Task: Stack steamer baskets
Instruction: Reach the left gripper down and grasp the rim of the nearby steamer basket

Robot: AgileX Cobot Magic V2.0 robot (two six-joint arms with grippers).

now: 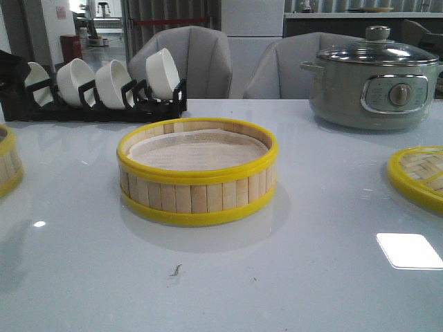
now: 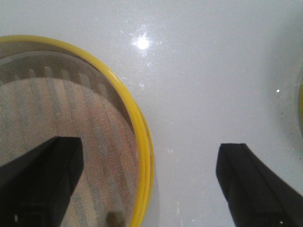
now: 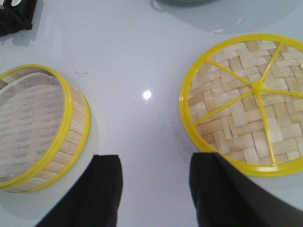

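One steamer basket (image 1: 197, 173) with yellow rims and a pale liner stands in the middle of the table. A second steamer basket (image 1: 7, 166) is cut off by the front view's left edge. In the left wrist view my left gripper (image 2: 149, 170) is open above this second basket (image 2: 71, 118). It straddles the yellow rim, with one finger (image 2: 42, 179) over the liner and the other over bare table. In the right wrist view my right gripper (image 3: 154, 179) is open and empty over the table, between the middle basket (image 3: 38, 127) and the woven lid (image 3: 246, 104). Only part of my left gripper shows in the front view, dark at the left edge.
The flat woven-bamboo lid (image 1: 419, 176) lies at the right edge of the table. A grey-green electric pot (image 1: 374, 83) with a glass lid stands at the back right. A black rack of white bowls (image 1: 97, 86) stands at the back left. Two chairs stand behind the table.
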